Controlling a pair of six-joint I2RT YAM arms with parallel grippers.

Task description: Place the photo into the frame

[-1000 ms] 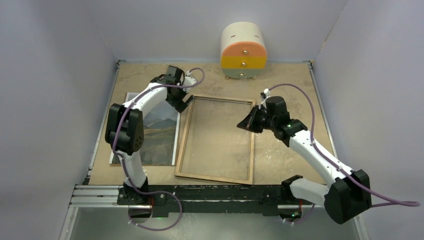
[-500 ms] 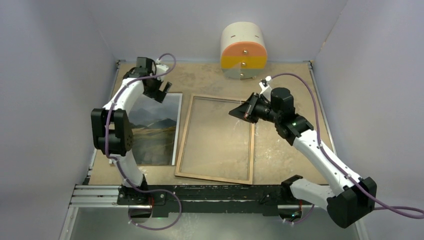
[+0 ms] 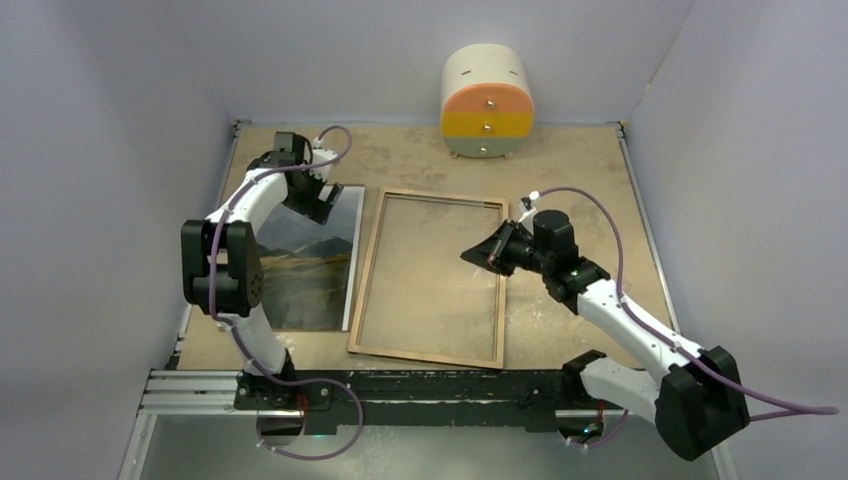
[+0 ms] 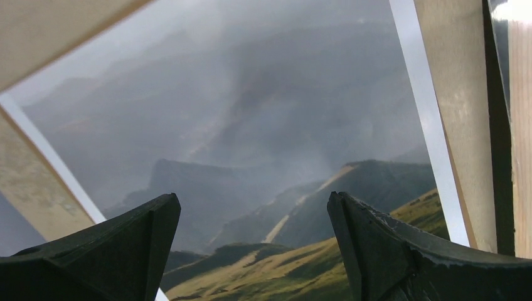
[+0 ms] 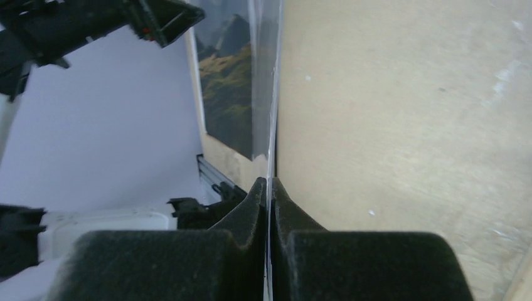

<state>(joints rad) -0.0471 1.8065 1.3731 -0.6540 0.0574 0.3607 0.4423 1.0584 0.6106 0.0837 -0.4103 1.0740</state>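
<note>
The photo [image 3: 305, 265], a dark landscape print with a white border, lies face up on the table at the left; it fills the left wrist view [image 4: 251, 125]. My left gripper [image 3: 318, 203] is open and empty just over its far edge, with both fingers spread over the print [image 4: 251, 251]. The frame [image 3: 366, 280] lies in the middle, light wood side up. My right gripper [image 3: 488, 250] is shut on a thin clear sheet [image 5: 263, 75], seen edge-on between its fingertips [image 5: 268, 188], over the frame's right side. The photo also shows in the right wrist view [image 5: 226, 81].
A small round-topped drawer unit [image 3: 487, 100] with orange, yellow and grey drawers stands at the far wall. Grey walls close in left, right and back. A metal rail [image 3: 200, 385] runs along the near edge.
My left gripper has swung from the frame's far left corner out over the photo's far edge. My right gripper, pinching the clear sheet, has moved a little nearer.
</note>
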